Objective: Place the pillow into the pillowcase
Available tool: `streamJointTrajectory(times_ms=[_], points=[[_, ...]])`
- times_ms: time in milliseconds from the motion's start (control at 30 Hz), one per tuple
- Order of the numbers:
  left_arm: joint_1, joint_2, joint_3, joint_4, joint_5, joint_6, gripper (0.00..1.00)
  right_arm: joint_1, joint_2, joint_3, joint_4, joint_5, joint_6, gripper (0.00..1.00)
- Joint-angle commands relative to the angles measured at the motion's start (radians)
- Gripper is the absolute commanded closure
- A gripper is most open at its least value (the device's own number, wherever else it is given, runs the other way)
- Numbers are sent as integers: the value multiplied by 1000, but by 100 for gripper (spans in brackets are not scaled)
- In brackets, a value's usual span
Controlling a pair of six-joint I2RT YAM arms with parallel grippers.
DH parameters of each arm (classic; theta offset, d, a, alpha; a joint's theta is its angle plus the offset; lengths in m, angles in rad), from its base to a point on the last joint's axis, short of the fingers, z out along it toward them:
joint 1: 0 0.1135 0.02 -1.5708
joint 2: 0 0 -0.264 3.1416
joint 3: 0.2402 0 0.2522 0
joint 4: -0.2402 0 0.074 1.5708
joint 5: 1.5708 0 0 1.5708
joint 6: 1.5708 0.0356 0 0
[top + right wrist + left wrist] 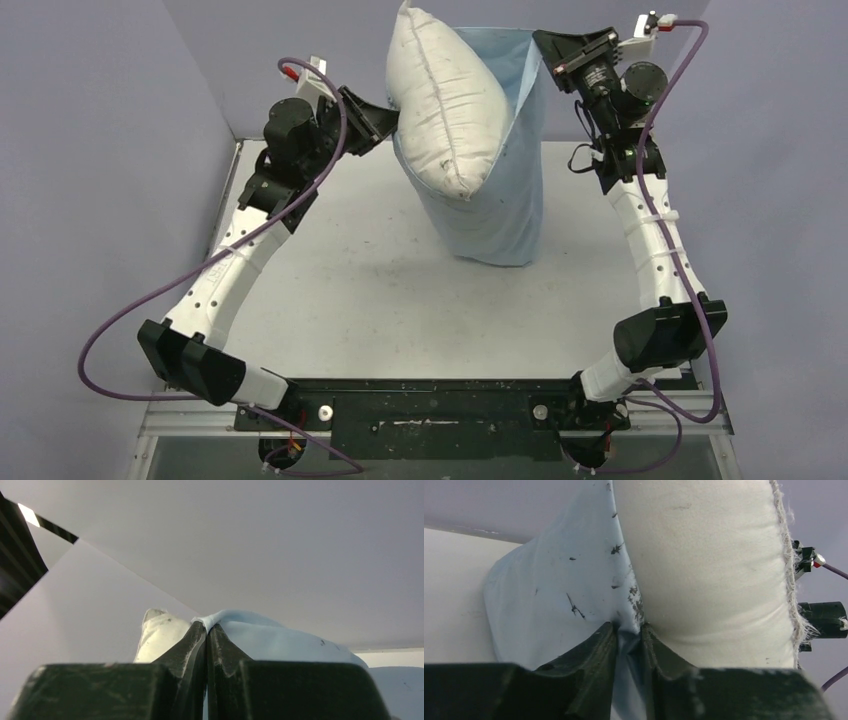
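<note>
Light-blue cloth: the pillowcase [500, 210] stands upright on the far half of the table [380, 290]. Its closed end rests on the surface and its mouth faces up, stretched between the two arms.
Off-white cushion: the pillow [445, 100] is partly inside the pillowcase. Its lower end is down in the mouth and its upper part sticks out well above the rim. It leans toward the left arm's side, with one long seam turned to the overhead camera.
Left gripper [383, 122]: it sits at the left edge of the pillowcase mouth, just under the bulge of the pillow. In its wrist view the fingers [599, 645] are pinched in on a fold of the blue cloth, and the pillow presses against the finger on the right.
Right gripper [548, 45]: it is raised at the upper right corner of the mouth. Its jaws are pressed tight together and clamp the rim of the pillowcase. In its wrist view the blue cloth drapes away from the tips, and a corner of the pillow shows just to their left.
Cloth surface: it is wrinkled, with dark specks and streaks on the side seen from the left wrist.
Pillow seam [791, 580]: it is frayed, with loose threads along the edge.
Table surface: white and scuffed.
Purple cable [150, 300]: it loops out beside the left arm, and another one runs along the right arm.
Walls [100, 150]: pale grey-violet panels close in the left, right and far sides.
</note>
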Motion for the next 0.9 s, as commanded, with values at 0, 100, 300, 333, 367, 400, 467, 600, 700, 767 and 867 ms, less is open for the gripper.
streamJointTrajectory(times_ms=[0,100,300,333,367,400,467,600,700,767,867], points=[[1,-4,68,178,79,-35,88,67,32,92,37,-63,-138,100],[1,2,140,228,92,-43,100,118,43,110,86,-65,-157,100],[61,82,546,181,123,-82,100,207,54,152,344,10,-132,100],[96,109,664,78,126,-72,100,233,64,175,389,1,-137,100],[131,145,771,19,122,-62,100,281,77,204,413,-27,-136,100],[146,170,864,-18,118,-59,100,322,86,220,417,-50,-138,100],[155,195,946,-28,138,-88,100,390,74,220,394,-61,-196,100],[145,146,668,202,287,-309,100,379,40,219,271,119,-218,100],[124,71,473,331,291,-343,100,249,127,370,229,71,-31,100],[134,63,479,261,253,-287,100,201,142,407,196,98,22,100],[167,157,629,85,193,-198,100,164,107,389,185,141,17,100]])
